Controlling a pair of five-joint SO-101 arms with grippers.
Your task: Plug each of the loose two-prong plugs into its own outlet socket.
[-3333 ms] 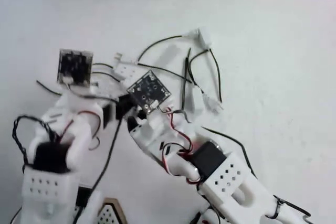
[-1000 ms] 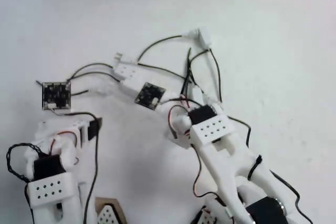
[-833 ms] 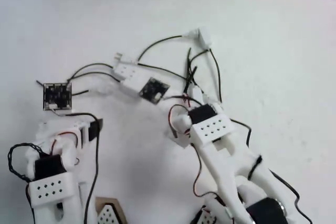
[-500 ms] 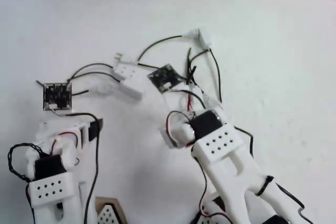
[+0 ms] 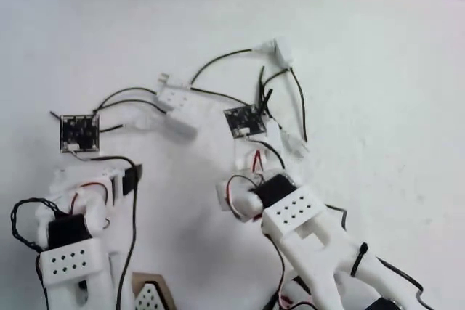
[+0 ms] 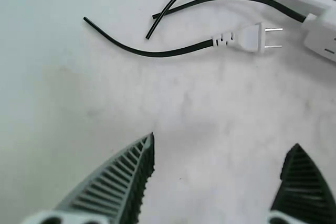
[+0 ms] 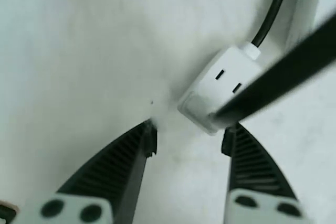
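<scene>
Two arms have pulled back over the white worktop (image 5: 407,107) in the last seconds (the left arm (image 5: 69,245) went first and then stayed). The right arm (image 5: 290,212) swung its head sideways toward the tangle of cords (image 5: 299,103). The right claw (image 7: 189,131) is open, with a socket block (image 7: 218,90) just before its fingertips, not held. The left claw (image 6: 223,142) is wide open, and a loose plug (image 6: 247,38) lies well ahead of it. I judge that one plug is already inserted.
</scene>
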